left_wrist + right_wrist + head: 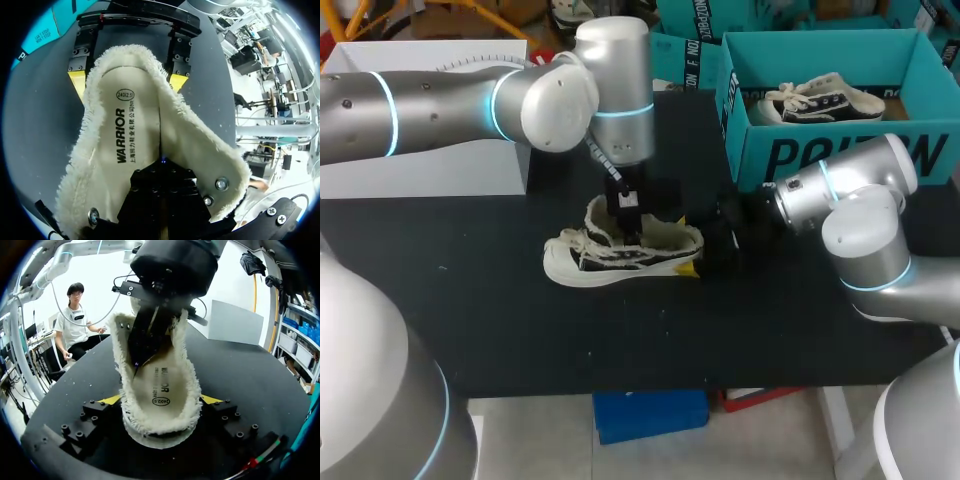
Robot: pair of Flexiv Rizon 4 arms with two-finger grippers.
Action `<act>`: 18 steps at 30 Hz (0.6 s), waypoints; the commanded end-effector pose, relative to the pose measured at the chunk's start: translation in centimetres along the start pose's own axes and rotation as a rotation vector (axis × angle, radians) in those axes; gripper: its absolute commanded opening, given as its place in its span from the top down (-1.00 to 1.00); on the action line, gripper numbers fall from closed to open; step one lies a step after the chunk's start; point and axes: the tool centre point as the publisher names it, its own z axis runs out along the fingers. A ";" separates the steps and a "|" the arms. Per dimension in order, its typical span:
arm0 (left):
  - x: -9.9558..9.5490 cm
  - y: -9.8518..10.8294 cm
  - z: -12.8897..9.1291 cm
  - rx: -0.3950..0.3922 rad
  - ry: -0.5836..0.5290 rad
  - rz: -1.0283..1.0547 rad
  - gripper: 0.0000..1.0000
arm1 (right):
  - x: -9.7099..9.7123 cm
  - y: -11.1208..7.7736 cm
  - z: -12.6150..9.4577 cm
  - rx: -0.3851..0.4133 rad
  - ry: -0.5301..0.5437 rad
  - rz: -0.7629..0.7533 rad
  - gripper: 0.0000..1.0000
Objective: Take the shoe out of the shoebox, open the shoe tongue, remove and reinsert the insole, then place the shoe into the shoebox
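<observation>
A cream and black shoe point(610, 258) with fleecy lining lies on its sole in the middle of the black table point(520, 320), toe to the left. My left gripper point(161, 165) points down into the shoe's opening and is shut on the fleece-edged insole point(125, 135), whose front part is bent up. My right gripper point(161, 400) comes in from the heel side, and its yellow fingertips point(112, 400) press on both sides of the shoe's heel point(160, 432). The teal shoebox point(840, 155) stands open at the back right.
A second shoe point(820, 100) lies inside the shoebox. A white box point(420, 150) stands at the back left, and another teal box point(685, 60) sits behind the left arm. Bare tabletop lies in front of the shoe.
</observation>
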 end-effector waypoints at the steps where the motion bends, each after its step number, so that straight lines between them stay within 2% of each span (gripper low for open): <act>1: -0.3 -0.2 1.7 -0.008 -0.003 -0.004 1.00 | -0.1 -0.3 0.3 0.001 0.000 0.003 1.00; 11: -0.7 -0.1 1.8 -0.003 -0.010 0.001 1.00 | -0.1 -0.3 0.3 0.001 0.000 0.003 1.00; 12: -0.7 -0.1 1.8 -0.001 -0.013 0.003 0.89 | -0.1 -0.3 0.3 0.001 0.000 0.003 1.00; 13: -0.7 -0.1 1.7 -0.001 -0.015 0.004 0.51 | -0.1 -0.3 0.3 0.001 0.000 0.003 1.00; 14: -0.7 -0.1 1.7 -0.001 -0.020 0.005 0.30 | -0.1 -0.3 0.3 0.001 0.000 0.003 1.00; 18: -0.8 0.1 1.5 -0.006 -0.036 0.007 0.22 | -0.1 -0.3 0.3 0.001 0.000 0.003 1.00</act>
